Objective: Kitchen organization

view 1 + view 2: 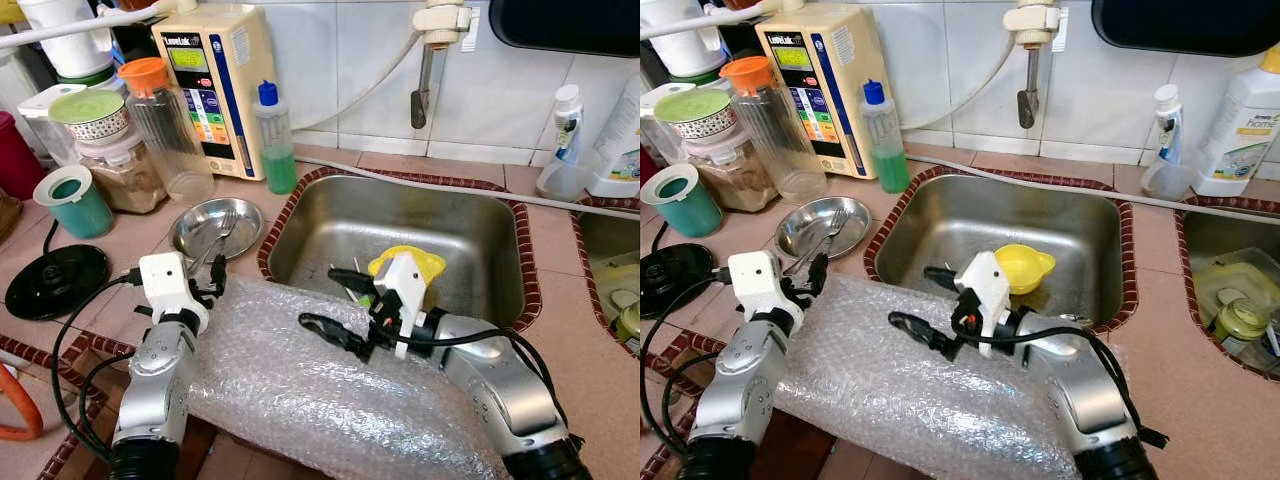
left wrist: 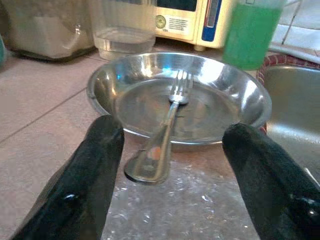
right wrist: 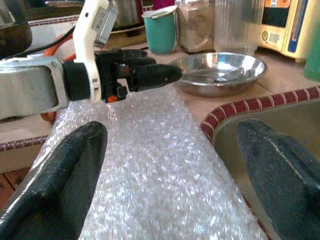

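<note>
Bubble wrap (image 1: 330,385) is lying nearest, draped over the front edge of the tiled counter (image 1: 560,330) and overlapping the near rim of the steel sink (image 1: 400,240). Both silver arms are reaching over it. Left gripper (image 2: 172,150) is hovering just above the wrap's far-left corner, its two black fingers (image 2: 92,170) spread wide and gripping nothing; they are pointing at the handle end of a fork (image 2: 162,135), which sits between them without either finger touching it. That fork is resting tines-down in a shallow steel plate (image 1: 215,225), its handle sticking out over the plate's near rim toward the wrap. Right gripper (image 1: 345,305) is hanging over the wrap at the sink's front edge, fingers (image 3: 65,175) also spread apart and holding nothing, aimed across toward the left gripper. A yellow funnel-like cup (image 1: 1025,265) is sitting in the sink basin, just behind the right wrist. Behind the plate a clear jug with an orange lid (image 1: 165,125), a green-liquid bottle with a blue cap (image 1: 273,140) and a cream water-filter unit (image 1: 215,80) are standing along the tiled wall. A teal cup (image 1: 72,200) is standing to the left of the plate, with a black round base (image 1: 55,280) nearer on the counter. White bottles (image 1: 1240,115) are standing at the far right.
</note>
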Tool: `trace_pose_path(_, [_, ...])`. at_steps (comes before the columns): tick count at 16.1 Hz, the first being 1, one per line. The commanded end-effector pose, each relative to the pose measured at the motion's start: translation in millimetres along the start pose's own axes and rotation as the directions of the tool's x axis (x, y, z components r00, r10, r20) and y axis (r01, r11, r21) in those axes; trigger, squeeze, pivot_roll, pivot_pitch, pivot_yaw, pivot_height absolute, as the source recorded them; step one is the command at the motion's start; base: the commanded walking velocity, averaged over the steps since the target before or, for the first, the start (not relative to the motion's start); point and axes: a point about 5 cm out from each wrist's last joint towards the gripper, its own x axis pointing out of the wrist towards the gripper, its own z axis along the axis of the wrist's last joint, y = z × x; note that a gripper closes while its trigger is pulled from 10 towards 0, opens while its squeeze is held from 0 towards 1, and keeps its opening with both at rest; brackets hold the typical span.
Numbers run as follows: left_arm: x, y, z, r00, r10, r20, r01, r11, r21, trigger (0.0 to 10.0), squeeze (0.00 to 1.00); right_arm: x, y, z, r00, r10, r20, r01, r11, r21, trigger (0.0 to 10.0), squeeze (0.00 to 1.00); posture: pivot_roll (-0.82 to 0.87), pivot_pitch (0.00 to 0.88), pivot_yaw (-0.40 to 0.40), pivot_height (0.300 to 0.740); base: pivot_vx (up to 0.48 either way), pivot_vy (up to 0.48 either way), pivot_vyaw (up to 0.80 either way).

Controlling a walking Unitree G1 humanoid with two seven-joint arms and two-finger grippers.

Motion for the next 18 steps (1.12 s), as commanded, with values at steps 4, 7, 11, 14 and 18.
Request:
trace_pose_path(4, [4.9, -3.7, -2.1, 0.999, -0.023, -0.028, 0.022, 0.999, -0.030, 1.5, 0.00, 1.9, 5.8, 7.2, 0.999, 0.035, 0.020, -0.034, 0.999, -0.019, 10.0, 0.00, 0.08, 0.000, 0.115, 0.740, 0.000, 0.000, 0.00])
trace_pose_path(7, [7.3, -2.0, -1.9, 0.999, -0.021, -0.029, 0.020, 0.999, -0.031, 0.0, 0.00, 1.5, 5.1, 7.1, 0.999, 0.031, 0.018, -0.031, 0.999, -0.017, 10.0, 0.00, 0.08, 0.000, 0.115, 0.740, 0.000, 0.000, 0.00])
trace_pose_path(11, [8.8, 1.4, -0.6, 1.000, -0.009, -0.023, 0.008, 1.000, -0.026, 0.0, 0.00, 1.8, 5.2, 5.8, 0.999, 0.031, 0.013, -0.030, 0.999, -0.015, 10.0, 0.00, 0.09, 0.000, 0.115, 0.740, 0.000, 0.000, 0.00])
trace_pose_path(14, [9.7, 1.9, 0.1, 1.000, -0.010, -0.014, 0.009, 1.000, -0.019, 0.0, 0.00, 2.4, 5.5, 5.0, 0.999, 0.033, 0.007, -0.032, 0.999, -0.019, 10.0, 0.00, 0.09, 0.000, 0.114, 0.740, 0.000, 0.000, 0.00])
trace_pose_path(18, [10.5, 1.7, 2.8, 1.000, -0.018, 0.008, 0.018, 1.000, 0.018, 0.0, 0.00, 2.5, 5.7, 4.0, 0.999, 0.033, 0.002, -0.033, 0.999, -0.022, 10.0, 0.00, 0.08, 0.000, 0.115, 0.740, 0.000, 0.000, 0.00])
